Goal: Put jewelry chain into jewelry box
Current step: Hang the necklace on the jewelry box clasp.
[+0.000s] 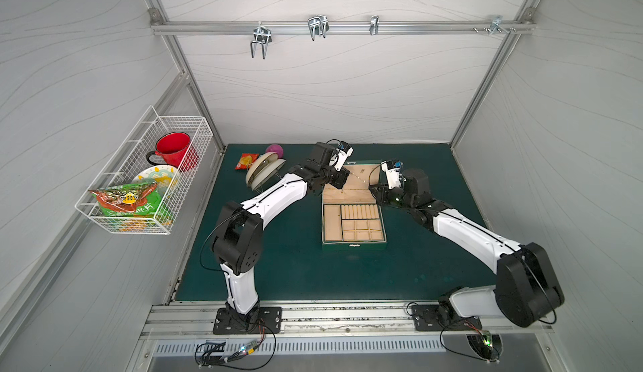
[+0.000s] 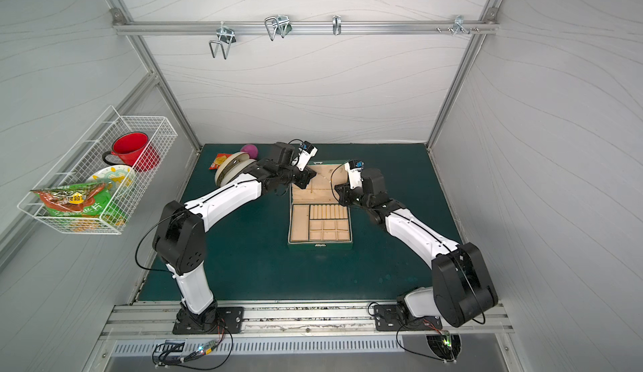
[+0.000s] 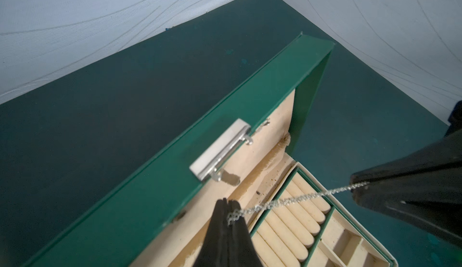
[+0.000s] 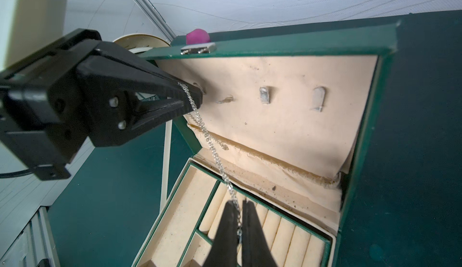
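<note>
At 9 o'clock, on the side wall: wire basket [image 1: 195,133] holding red mug [image 1: 173,148], patterned plate [image 1: 156,175] and snack bag [image 1: 128,199].

At 11 o'clock on the green mat [image 1: 285,265]: snack packet [image 1: 244,161], plates [image 1: 262,175] standing on edge, purple ball [image 1: 275,149].

The left gripper [image 3: 228,203] is at the 11 o'clock corner of the jewelry box [image 1: 355,246], jaws pressed together, pinching one end of the jewelry chain [image 3: 295,199].

The box sits mid-mat. Its lid [image 4: 287,128] is raised at 12 o'clock, beige lining showing, with the metal clasp [image 3: 220,148] on the lid's edge.

The chain is strung taut in the air between the two grippers, in front of the lid and above the ring rolls [image 3: 295,223].

The right gripper [image 4: 239,203] is at the box's 1 o'clock, jaws closed on the chain's other end.
</note>
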### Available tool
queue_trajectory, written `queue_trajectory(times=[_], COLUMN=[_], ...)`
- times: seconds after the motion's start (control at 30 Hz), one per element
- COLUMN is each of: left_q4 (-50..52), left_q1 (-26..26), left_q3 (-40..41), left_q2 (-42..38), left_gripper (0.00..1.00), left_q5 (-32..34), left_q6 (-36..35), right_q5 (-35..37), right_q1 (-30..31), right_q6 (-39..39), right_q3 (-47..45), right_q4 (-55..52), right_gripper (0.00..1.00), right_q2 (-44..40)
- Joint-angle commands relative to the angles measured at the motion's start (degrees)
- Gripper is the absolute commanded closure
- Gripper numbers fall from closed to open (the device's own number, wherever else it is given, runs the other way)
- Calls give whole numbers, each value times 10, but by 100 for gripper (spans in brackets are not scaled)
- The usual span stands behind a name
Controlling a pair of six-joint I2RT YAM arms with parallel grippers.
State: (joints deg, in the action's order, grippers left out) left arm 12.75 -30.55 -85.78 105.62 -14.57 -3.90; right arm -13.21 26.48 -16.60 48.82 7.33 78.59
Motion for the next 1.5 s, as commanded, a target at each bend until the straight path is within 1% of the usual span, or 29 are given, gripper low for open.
queue_trajectory(times=[0.0,0.23,0.4,1.0,1.27,1.47], left_q4=[-28,-8,10,39,52,54], left_q1=[-7,-19,-21,-37,-42,-43], left_q3=[-36,-60,-74,-110,-119,-120], left_q2=[16,29,37,65,72,73], left_gripper=[100,100,100,100,98,93], left_q5=[44,90,106,114,126,132], left_q6=[-9,9,25,30,23,27], right_q5=[16,17,13,26,27,30], right_q1=[-5,-5,-5,-4,3,12], right_q6=[-7,-22,-36,-42,-42,-41], right_q3=[11,16,25,33,23,16], right_q4=[7,21,38,61,61,62], right_gripper=[100,100,100,100,100,100], right_q2=[8,20,37,83,87,95])
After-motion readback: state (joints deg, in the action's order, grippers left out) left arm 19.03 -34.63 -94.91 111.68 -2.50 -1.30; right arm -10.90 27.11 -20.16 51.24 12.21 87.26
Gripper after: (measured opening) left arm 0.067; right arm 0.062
